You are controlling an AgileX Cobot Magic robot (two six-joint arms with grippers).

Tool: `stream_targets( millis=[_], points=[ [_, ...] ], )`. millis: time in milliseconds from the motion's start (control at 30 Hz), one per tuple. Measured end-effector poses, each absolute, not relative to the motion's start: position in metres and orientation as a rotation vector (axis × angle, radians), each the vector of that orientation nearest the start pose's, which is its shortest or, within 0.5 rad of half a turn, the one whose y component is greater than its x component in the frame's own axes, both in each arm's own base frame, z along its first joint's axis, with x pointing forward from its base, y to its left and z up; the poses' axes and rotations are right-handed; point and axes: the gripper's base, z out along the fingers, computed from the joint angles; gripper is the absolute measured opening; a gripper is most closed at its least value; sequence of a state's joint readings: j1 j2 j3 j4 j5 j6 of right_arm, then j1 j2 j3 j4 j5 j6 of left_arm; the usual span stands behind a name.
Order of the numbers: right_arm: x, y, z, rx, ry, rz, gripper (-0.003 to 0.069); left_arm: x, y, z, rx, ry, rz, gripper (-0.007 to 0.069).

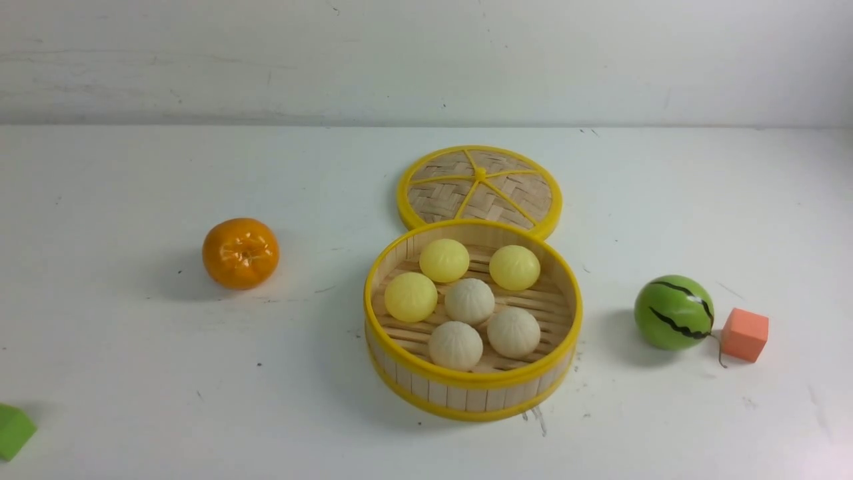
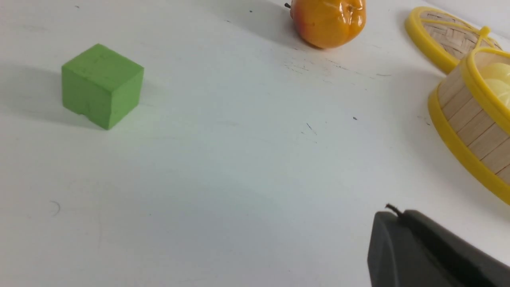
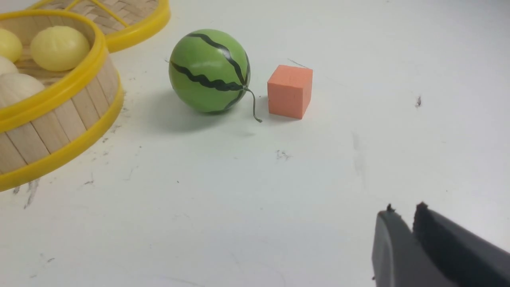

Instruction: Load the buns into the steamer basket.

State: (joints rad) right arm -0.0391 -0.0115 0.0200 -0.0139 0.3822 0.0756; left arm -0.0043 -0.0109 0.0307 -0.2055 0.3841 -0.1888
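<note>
Three pale yellow buns [image 1: 444, 260] and three beige-white pleated buns [image 1: 469, 301] lie inside the steamer basket [image 1: 466, 397] at the table's middle. Neither arm shows in the front view. In the left wrist view my left gripper [image 2: 398, 213] is shut with nothing in it, low over bare table, and the basket [image 2: 470, 127] is some way off. In the right wrist view my right gripper [image 3: 404, 209] stands a narrow crack open and empty, well apart from the basket [image 3: 59, 119], where a yellow bun [image 3: 59, 48] shows.
The woven lid [image 1: 480, 187] lies flat behind the basket. A glossy orange fruit [image 1: 240, 253] sits to the left and a green cube [image 1: 13, 430] at the front left. A watermelon ball [image 1: 673, 312] and an orange cube [image 1: 744, 335] stand to the right.
</note>
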Motion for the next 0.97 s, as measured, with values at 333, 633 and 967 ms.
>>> stream_targets(
  millis=[333,633,967],
  points=[
    [0.0522,-0.0025,0.1727,0.099,1.872,0.011,0.0091,0.0523,-0.0072,0.1696,-0.301,1.869,-0.335,-0.0013],
    [0.0522,-0.0025,0.1727,0.099,1.872,0.011,0.0103,0.0523,-0.0072,0.1696,-0.301,1.869,-0.335,-0.0013],
    [0.0522,-0.0025,0.1727,0.099,1.872,0.012,0.0106,0.0523,-0.0072,0.1696,-0.301,1.869,-0.335,-0.0013]
  ],
)
